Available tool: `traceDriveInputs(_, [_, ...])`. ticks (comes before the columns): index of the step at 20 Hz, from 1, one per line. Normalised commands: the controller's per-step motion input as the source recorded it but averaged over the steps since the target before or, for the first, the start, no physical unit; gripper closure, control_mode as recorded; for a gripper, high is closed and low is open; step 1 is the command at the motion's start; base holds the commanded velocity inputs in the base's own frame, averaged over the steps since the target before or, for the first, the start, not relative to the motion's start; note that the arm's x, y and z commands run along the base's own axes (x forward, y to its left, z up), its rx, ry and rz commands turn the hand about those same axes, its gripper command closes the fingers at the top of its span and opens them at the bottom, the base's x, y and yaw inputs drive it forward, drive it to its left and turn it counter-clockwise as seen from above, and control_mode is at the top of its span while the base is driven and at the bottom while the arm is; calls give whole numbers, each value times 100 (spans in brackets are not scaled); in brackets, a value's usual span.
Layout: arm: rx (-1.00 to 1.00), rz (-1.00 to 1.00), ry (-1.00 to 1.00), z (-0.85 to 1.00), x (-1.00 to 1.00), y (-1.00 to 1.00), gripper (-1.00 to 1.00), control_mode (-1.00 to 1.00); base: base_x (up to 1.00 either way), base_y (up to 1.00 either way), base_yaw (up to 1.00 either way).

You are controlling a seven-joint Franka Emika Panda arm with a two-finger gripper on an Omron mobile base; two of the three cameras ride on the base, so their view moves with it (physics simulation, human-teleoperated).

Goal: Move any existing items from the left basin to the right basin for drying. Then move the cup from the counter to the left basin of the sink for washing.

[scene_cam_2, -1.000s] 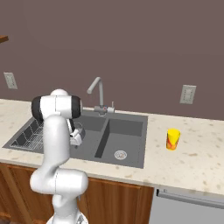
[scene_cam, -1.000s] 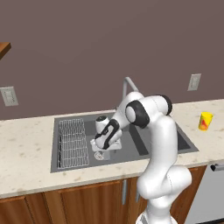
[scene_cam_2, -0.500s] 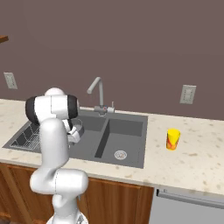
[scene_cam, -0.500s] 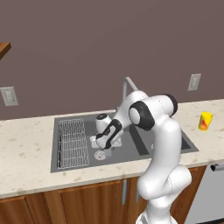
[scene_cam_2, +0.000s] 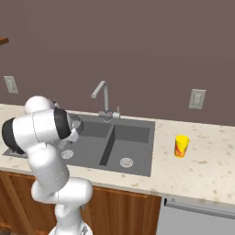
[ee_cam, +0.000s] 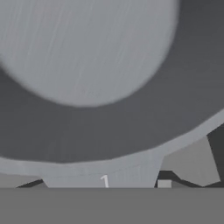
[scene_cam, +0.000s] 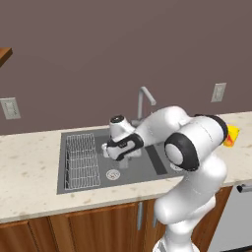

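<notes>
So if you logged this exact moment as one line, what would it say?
stage: clearing left basin | gripper: closed around measuring cup, above left basin | cup: upright on counter, untouched

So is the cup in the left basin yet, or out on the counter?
Out. The cup stands upright on the counter, right of the sink; no claw touches it.

I am finding almost nothing readable here. Looking along my hand, a single white mark shaped like the numeral "1" is showing on the flat grey handle (ee_cam: 131,173) of the measuring cup, near the bottom of the picture; I cannot tell whether it is a printed digit. The yellow cup (scene_cam_2: 181,146), the wall outlets (scene_cam_2: 197,98) and the faucet (scene_cam_2: 103,98) are carrying no lettering I can read.
</notes>
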Motion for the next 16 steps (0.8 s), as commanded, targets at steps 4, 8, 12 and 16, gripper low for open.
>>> traceDriveInputs(4, [-3,6,1,100,-32,-2,100,-100,0,0,0])
traceDriveInputs(8, [-6,14,8,100,-49,-29,100,-100,0,0,0])
traceDriveInputs(12, [-7,20,8,68,-68,-64,100,-100,0,0,0])
traceDriveInputs(16, [-11,23,8,30,-68,-82,100,-100,0,0,0])
